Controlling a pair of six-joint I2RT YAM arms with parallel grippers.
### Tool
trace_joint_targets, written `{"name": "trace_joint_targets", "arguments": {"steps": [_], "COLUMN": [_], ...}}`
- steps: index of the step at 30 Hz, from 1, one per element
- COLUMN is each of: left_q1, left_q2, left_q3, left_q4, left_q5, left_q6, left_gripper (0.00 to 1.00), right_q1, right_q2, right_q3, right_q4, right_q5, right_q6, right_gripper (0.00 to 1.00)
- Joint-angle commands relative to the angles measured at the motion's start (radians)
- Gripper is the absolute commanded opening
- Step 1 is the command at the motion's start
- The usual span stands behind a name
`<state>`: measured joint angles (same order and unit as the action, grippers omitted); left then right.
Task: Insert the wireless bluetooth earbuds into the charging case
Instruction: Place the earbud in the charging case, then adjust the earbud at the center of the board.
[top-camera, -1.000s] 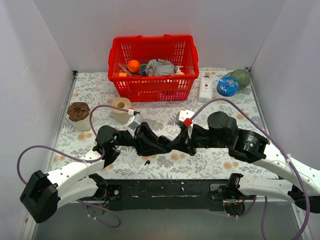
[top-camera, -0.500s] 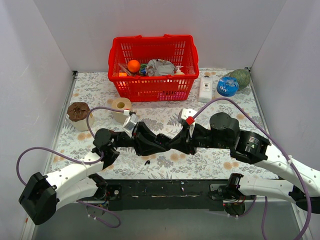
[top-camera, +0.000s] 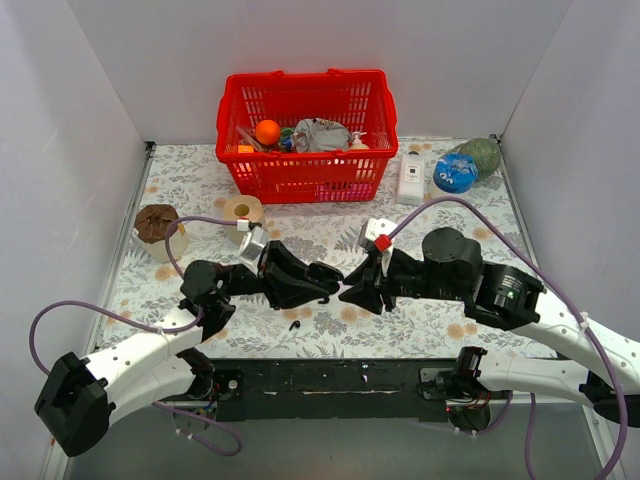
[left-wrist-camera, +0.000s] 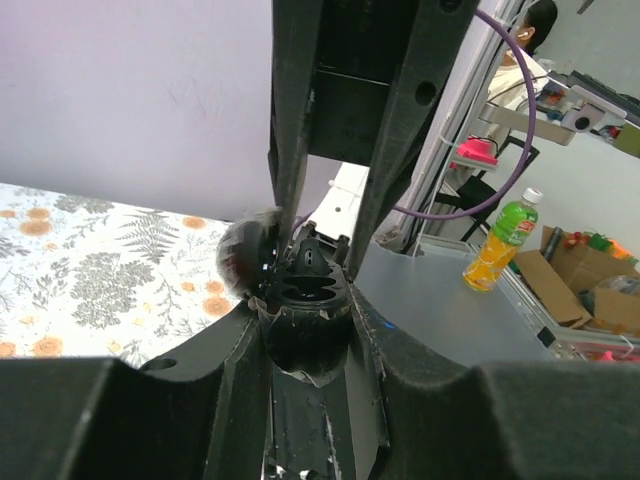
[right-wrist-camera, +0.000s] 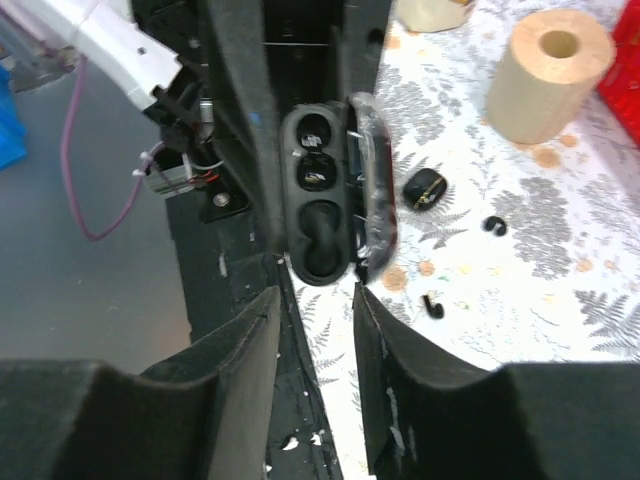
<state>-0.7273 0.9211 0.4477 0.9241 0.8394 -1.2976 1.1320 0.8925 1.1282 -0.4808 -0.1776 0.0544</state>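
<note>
The charging case (right-wrist-camera: 320, 195) is a glossy black oval, lid (right-wrist-camera: 372, 190) swung open, both wells showing. My left gripper (left-wrist-camera: 305, 310) is shut on the case (left-wrist-camera: 305, 285) and holds it above the table, near the middle front (top-camera: 325, 284). My right gripper (top-camera: 352, 292) faces it from the right, and its tips (right-wrist-camera: 316, 300) are open just short of the case, nothing between them. Two tiny black earbuds (right-wrist-camera: 494, 226) (right-wrist-camera: 432, 305) lie on the floral cloth beside the case. One earbud (top-camera: 294, 324) shows below the grippers in the top view.
A small black piece (right-wrist-camera: 424, 188) lies near the buds. A tan tape roll (top-camera: 242, 215) and a brown-topped cup (top-camera: 157, 230) stand at the left. A red basket (top-camera: 300, 175) of items sits at the back, with a white bottle (top-camera: 411, 175) and a blue-topped tub (top-camera: 455, 172) to its right.
My right gripper has opened. The left gripper keeps its hold on the case and has risen a little.
</note>
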Motion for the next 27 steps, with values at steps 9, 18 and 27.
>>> {"name": "trace_joint_targets", "arguments": {"steps": [9, 18, 27], "left_q1": [0.000, 0.000, 0.000], "left_q2": [-0.411, -0.576, -0.614], "left_q3": [-0.099, -0.058, -0.044], "left_q4": [-0.319, -0.571, -0.643], "left_q5": [-0.276, -0.355, -0.376], "left_q6": [0.168, 0.228, 0.253], "left_gripper": [0.00, 0.00, 0.00], "right_q1": [-0.018, -0.173, -0.196], "right_q2": [-0.132, 0.296, 0.747], "right_q3": [-0.192, -0.386, -0.139], "right_q4": [0.093, 0.462, 0.596], "right_q5": [0.408, 0.238, 0.101], "right_q6": [0.131, 0.271, 0.237], "right_gripper": [0.52, 0.30, 0.27]}}
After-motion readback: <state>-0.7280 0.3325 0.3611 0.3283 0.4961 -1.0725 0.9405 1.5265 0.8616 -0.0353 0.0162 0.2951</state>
